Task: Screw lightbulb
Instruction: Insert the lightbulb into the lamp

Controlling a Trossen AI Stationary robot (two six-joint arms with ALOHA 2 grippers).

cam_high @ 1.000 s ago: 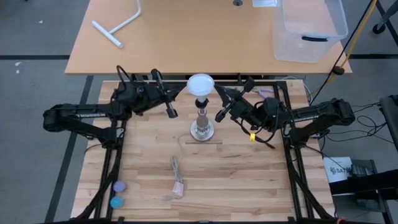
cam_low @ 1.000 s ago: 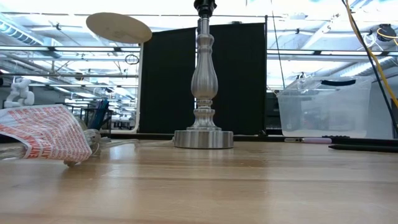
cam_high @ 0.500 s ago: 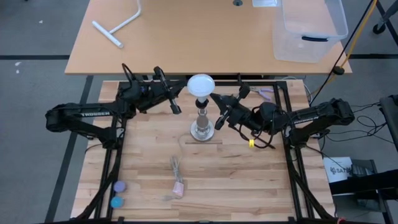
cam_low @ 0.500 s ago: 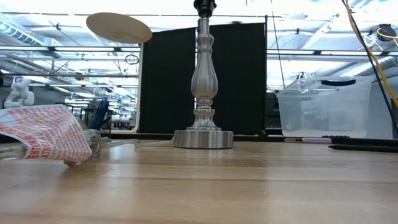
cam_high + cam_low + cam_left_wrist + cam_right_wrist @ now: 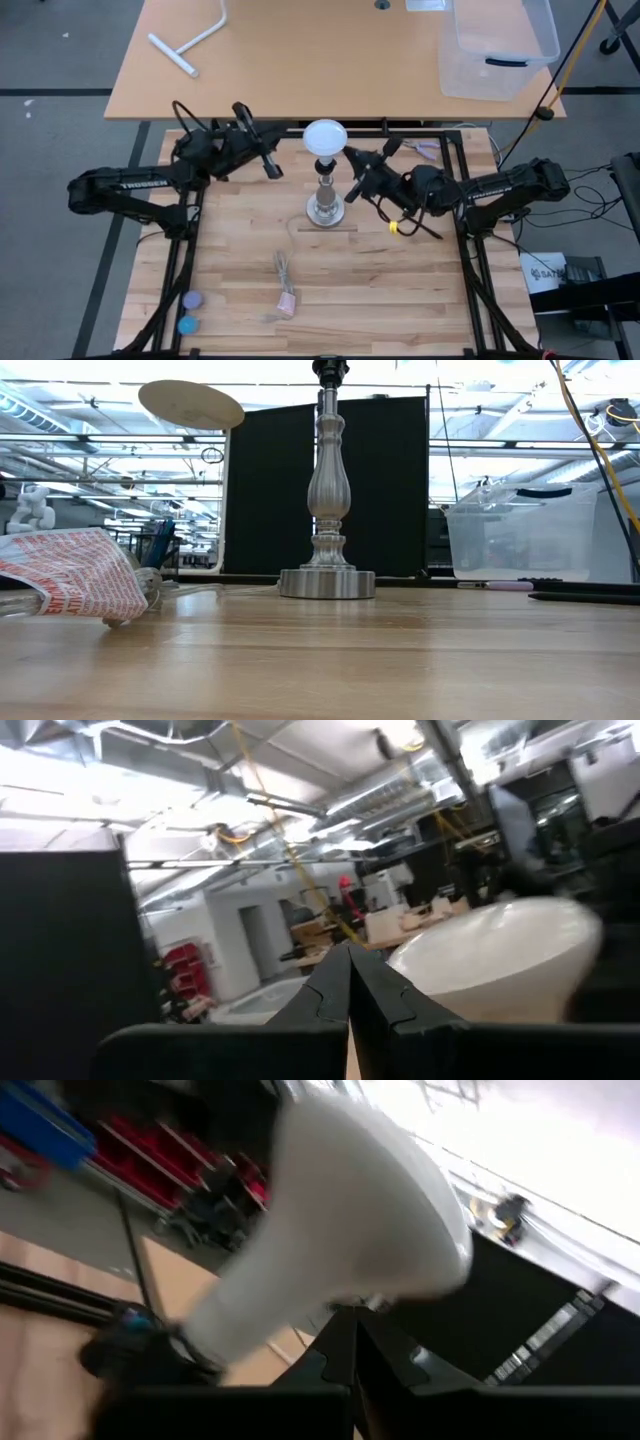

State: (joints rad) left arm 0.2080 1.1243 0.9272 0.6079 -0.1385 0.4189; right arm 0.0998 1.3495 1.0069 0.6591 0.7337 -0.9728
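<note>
High view: left gripper (image 5: pixel 268 165) pinched shut on nothing, tips now well clear of the lightbulb (image 5: pixel 325 137), off to that gripper's far side, after standing nearer the lamp post (image 5: pixel 325 195) half a second ago and lower a second ago. Pulled back toward the table's rear-left edge, then, not closing in. Right gripper (image 5: pixel 352 190) likewise shut and empty, shifted in toward the post over the last second, tips now just at the right edge of the bulb's globe; contact with the globe cannot be told. Lightbulb upright on top of the post, seated in the black socket, unmoved throughout. Both wrist views show the white globe beyond closed fingers (image 5: pixel 350 1000), untouched. Low view unchanged: post and round base on the wooden table (image 5: pixel 240 290), red-printed wrapper (image 5: pixel 70 575) lying aside. Judged: bulb already mounted, no grip on it, so either screwing finished with arms repositioning, or a fresh approach needed with opened jaws before any further turning.
</note>
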